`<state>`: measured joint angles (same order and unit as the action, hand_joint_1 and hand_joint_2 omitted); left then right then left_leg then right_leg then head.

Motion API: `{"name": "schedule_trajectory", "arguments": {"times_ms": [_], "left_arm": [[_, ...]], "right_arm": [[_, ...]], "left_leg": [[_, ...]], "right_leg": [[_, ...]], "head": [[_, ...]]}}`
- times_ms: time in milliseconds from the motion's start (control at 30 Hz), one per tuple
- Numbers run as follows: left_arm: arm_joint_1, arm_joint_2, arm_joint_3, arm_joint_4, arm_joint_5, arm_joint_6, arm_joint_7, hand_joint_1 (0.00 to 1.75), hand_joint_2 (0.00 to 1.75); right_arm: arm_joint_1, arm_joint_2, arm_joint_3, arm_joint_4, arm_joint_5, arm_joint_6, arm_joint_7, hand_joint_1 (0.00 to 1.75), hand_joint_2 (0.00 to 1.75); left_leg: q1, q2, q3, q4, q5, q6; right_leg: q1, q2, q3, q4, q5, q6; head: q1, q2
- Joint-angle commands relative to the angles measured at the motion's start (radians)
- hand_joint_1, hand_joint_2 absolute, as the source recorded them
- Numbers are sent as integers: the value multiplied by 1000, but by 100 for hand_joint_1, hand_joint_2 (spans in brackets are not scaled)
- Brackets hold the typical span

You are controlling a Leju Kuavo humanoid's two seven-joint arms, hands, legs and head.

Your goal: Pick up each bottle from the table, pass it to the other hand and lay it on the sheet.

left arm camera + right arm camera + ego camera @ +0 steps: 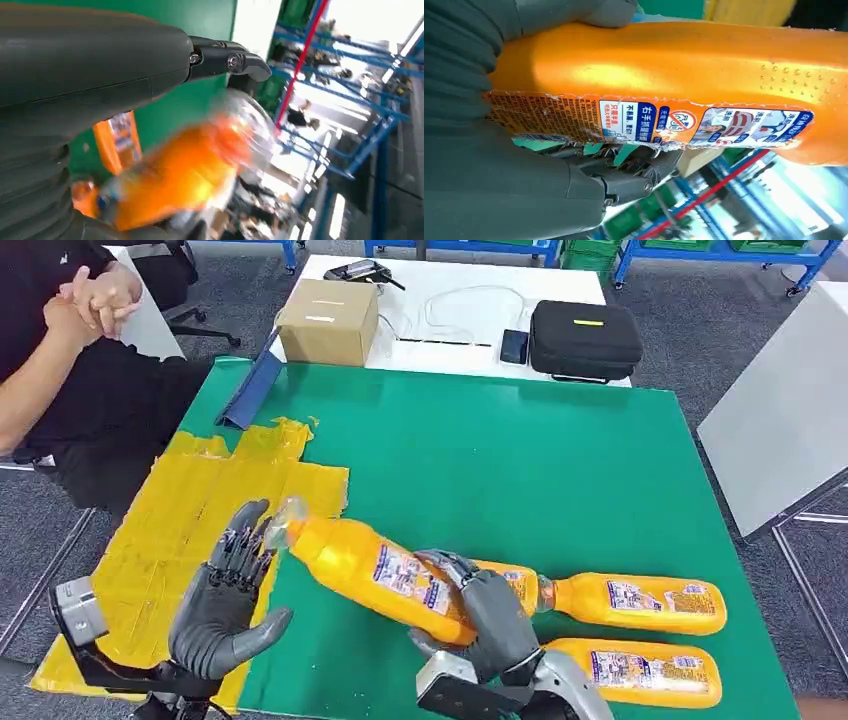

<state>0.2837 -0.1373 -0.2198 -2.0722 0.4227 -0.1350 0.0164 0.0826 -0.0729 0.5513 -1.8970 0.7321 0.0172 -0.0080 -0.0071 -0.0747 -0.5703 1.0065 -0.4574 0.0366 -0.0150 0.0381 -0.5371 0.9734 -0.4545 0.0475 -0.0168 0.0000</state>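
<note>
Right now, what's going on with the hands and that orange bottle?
Right hand grips the bottle, lifted, cap toward the left. Left hand open at the cap, not gripping. Two bottles lie on the table. Yellow sheet bare.

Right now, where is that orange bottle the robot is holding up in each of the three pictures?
Head view: the held bottle slants low in the centre, the right hand gripping its body, cap end by the open left hand.
Left wrist view: the bottle is a blurred orange shape in the middle.
Right wrist view: its labelled side spans the frame.
Shared landmark: the green mat.
</note>
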Motion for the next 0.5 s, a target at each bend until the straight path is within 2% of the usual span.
{"name": "schedule_trajectory", "arguments": {"times_ms": [33, 100, 167, 500], "left_arm": [[-68, 64, -84, 62, 58, 29, -19, 0, 175], [-76, 65, -91, 75, 63, 43, -17, 0, 175], [-77, 71, -97, 94, 94, 48, -13, 0, 175], [-86, 71, -99, 113, 90, 62, -24, 0, 175]], "right_arm": [[-168, -7, 176, 186, 33, 11, 2, 175, 175], [-184, -4, 201, 199, 39, 13, 2, 175, 175], [-211, -2, 238, 245, 5, -15, 40, 175, 175], [-260, -10, 283, 285, -10, -40, 56, 175, 175]], "left_leg": [[0, 5, 2, -1, 0, -2], [1, 10, 4, -2, 0, -3], [0, 6, 3, -2, 0, -2], [1, 8, 3, -2, 0, -3]], "right_leg": [[1, 0, 2, -1, 1, -1], [2, -1, 3, -2, 1, -3], [1, 0, 2, -2, 1, -1], [1, -2, 3, -2, 0, -2]], "head": [[0, 0], [0, 0], [0, 0], [0, 0]]}}
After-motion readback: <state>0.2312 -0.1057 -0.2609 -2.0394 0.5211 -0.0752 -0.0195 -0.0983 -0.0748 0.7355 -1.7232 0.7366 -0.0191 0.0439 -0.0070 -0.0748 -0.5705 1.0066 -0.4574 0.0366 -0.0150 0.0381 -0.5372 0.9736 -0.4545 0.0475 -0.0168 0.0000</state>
